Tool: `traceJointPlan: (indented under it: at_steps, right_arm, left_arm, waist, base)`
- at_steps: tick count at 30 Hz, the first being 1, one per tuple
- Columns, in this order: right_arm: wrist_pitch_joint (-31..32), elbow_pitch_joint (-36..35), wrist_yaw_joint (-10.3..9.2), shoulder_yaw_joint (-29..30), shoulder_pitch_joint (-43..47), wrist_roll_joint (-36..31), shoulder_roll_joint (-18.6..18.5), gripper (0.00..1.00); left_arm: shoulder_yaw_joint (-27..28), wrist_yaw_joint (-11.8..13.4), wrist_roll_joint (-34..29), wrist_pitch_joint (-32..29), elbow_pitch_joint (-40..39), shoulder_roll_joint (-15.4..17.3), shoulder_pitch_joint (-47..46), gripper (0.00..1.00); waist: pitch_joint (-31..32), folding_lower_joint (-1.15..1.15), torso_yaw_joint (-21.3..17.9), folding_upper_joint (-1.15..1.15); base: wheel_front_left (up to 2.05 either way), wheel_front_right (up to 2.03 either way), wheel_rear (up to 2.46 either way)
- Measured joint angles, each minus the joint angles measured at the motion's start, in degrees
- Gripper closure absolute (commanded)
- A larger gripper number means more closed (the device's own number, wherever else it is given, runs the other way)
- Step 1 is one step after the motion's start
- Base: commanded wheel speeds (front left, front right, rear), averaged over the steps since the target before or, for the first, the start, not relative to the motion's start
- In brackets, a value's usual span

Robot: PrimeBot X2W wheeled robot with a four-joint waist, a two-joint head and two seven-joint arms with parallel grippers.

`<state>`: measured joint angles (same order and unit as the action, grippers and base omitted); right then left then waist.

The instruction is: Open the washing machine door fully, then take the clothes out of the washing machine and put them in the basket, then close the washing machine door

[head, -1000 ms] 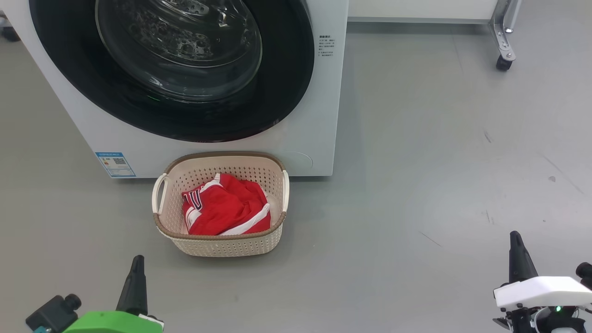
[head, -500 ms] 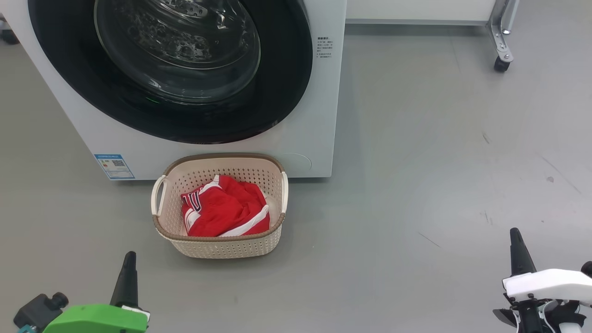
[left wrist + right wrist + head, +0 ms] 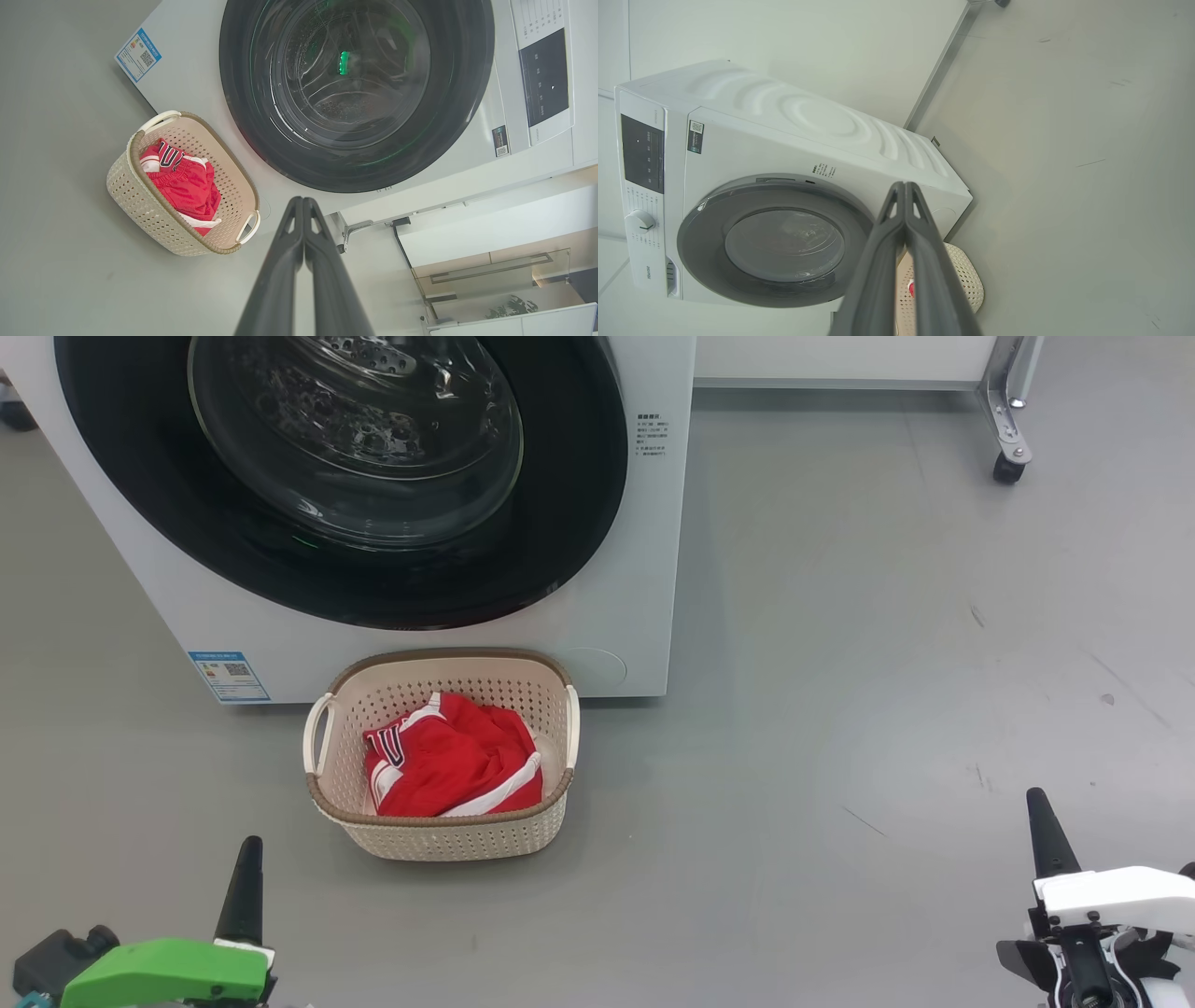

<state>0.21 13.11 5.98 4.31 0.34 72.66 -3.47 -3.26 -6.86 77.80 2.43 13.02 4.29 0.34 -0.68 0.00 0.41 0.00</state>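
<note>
The left gripper [image 3: 303, 201] has its jaws pressed flat together with nothing between them, and it hangs low over the grey floor [image 3: 840, 709] on the robot's left side [image 3: 246, 859]. The right gripper [image 3: 904, 185] is the same, jaws closed on nothing, well off to the robot's right [image 3: 1036, 803] above bare floor.

Ahead of the left gripper stands the basket [image 3: 439, 656], upright on the floor and just in front of the washing machine [image 3: 625, 607]. The clothes [image 3: 453, 770] lie bunched inside it (red cloth with white trim, and a scrap of dark lettering showing at the left edge), below the brown rim.

Behind the basket, the washing machine door [image 3: 569, 476] sits closed against the white front; its black rim is flush with the panel, and the steel drum shows through the glass bowl. A blue label [image 3: 229, 675] sits at the machine's lower left corner. Farther right, a caster wheel [image 3: 1006, 469] carries a metal leg near the wall.
</note>
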Motion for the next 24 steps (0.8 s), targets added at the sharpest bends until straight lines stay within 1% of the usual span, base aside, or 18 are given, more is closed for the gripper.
traceJointPlan:
  at_steps: [24]
  right_arm:
    - [4.3,2.3,0.63,1.9,-3.0,17.8,0.3,1.0]
  left_arm:
    - [2.3,0.0,15.9,-4.1,1.5,0.7,-2.3,1.0]
  waist:
    - [0.5,0.0,-0.4,0.0]
  base:
    - [0.0,0.0,0.0]
